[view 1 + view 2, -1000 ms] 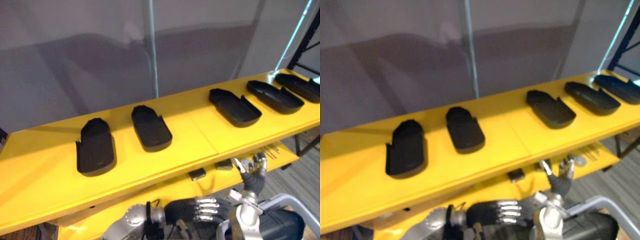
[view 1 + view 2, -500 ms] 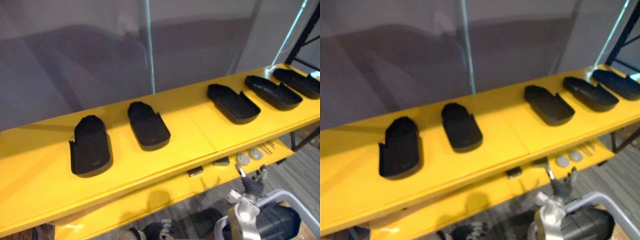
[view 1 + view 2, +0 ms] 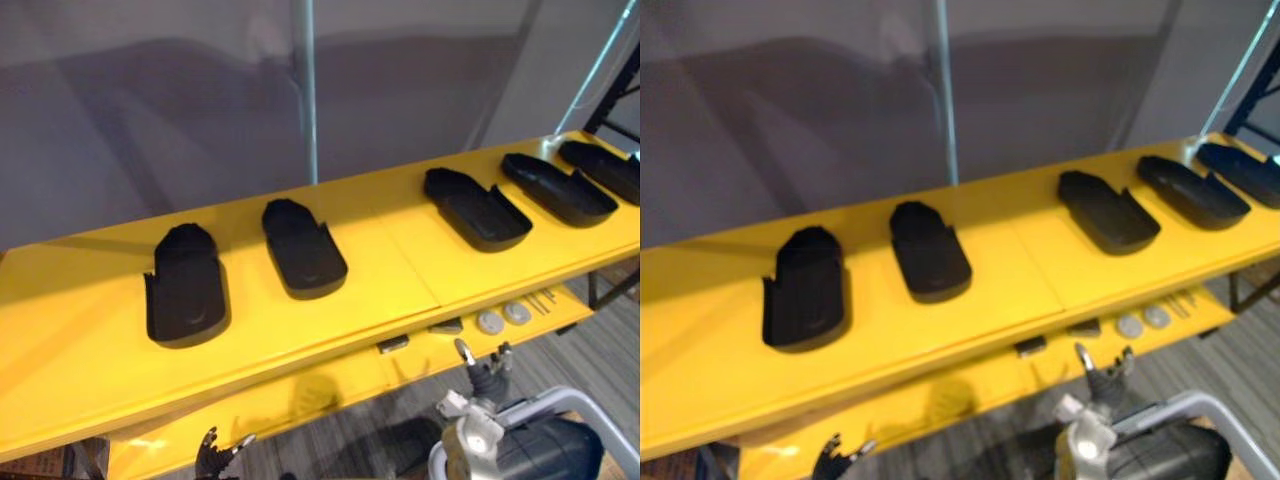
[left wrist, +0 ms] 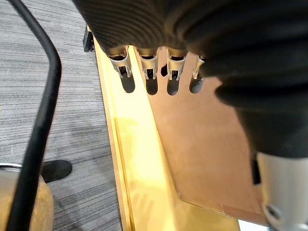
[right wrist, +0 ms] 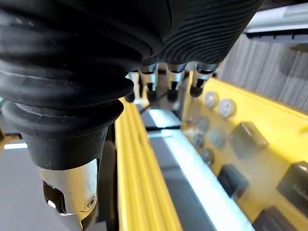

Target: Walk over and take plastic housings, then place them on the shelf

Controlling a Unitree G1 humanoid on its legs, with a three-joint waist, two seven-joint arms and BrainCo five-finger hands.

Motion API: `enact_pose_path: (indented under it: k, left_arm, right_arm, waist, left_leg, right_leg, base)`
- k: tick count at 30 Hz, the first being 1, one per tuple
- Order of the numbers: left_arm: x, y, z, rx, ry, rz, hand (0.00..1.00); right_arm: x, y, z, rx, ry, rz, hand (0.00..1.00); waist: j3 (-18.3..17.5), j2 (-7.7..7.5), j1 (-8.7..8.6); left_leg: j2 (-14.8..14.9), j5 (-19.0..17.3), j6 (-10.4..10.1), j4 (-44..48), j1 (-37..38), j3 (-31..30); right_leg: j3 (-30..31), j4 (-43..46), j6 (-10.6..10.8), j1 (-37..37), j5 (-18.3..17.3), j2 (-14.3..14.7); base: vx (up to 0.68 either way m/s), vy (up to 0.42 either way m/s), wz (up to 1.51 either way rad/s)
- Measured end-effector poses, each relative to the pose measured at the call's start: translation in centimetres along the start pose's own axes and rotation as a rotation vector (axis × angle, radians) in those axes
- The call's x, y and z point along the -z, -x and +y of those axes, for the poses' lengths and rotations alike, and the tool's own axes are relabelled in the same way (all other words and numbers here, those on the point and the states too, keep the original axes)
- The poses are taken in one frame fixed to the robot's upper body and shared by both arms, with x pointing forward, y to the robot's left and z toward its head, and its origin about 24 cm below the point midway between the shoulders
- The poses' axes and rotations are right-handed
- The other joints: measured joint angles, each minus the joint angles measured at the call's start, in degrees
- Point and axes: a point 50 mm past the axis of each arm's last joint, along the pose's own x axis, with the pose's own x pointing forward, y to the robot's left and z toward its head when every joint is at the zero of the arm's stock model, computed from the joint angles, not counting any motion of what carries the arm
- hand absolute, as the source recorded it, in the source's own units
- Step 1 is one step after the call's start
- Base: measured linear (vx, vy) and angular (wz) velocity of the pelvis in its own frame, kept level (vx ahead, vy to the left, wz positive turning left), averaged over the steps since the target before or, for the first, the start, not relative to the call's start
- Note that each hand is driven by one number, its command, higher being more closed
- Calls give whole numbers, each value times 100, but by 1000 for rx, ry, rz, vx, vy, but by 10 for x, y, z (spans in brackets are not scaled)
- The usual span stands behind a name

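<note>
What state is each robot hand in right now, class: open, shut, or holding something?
Left robot hand: open, fingers straight, holding nothing.
Right robot hand: open, holding nothing.

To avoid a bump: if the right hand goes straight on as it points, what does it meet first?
The right hand would probably meet the lower yellow shelf, near the grey discs; depth unclear.

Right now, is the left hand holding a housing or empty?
Empty: the left hand shows straight fingers with nothing in them, beside the yellow shelf.
</note>
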Motion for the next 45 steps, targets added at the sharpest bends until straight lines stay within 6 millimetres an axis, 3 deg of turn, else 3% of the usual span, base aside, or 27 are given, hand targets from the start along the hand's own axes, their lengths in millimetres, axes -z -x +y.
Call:
enact_pose_path:
  k: [20,24,34,45]
  left_arm:
    - [1,-1,-8,-23,28,44,0]
    - [2,-2,-10,-40,36,71,0]
    - [2,-5,-13,-35,31,106,0]
    - [1,-5,-15,-31,26,90,0]
  right_arm:
    - [24,14,-2,-43,30,98,0]
    - [41,18,-10,-6,81,192,0]
    - [94,36,-24,-88,154,566,0]
    - [108,46,-29,-131,176,650,0]
  waist:
    - [-55,-77,50]
    - [-63,-115,139]
    - [-65,-135,149]
    - [-52,-154,146]
  left_leg:
    - [-18,-7,-2,-3,93,-13]
    - [-58,-7,2,-4,78,-42]
    - [-177,2,21,-3,42,-205]
    - [-198,32,65,-4,87,-279]
  right_leg:
    - [-14,5,6,95,-10,4]
    - [-16,8,24,95,-17,-27]
    - [-182,-8,58,152,-8,-98]
    - [-222,31,51,202,-81,-120]
  base:
    - [2,1,0]
    - [-7,15,3]
    - [24,22,8]
    - [-15,1,2]
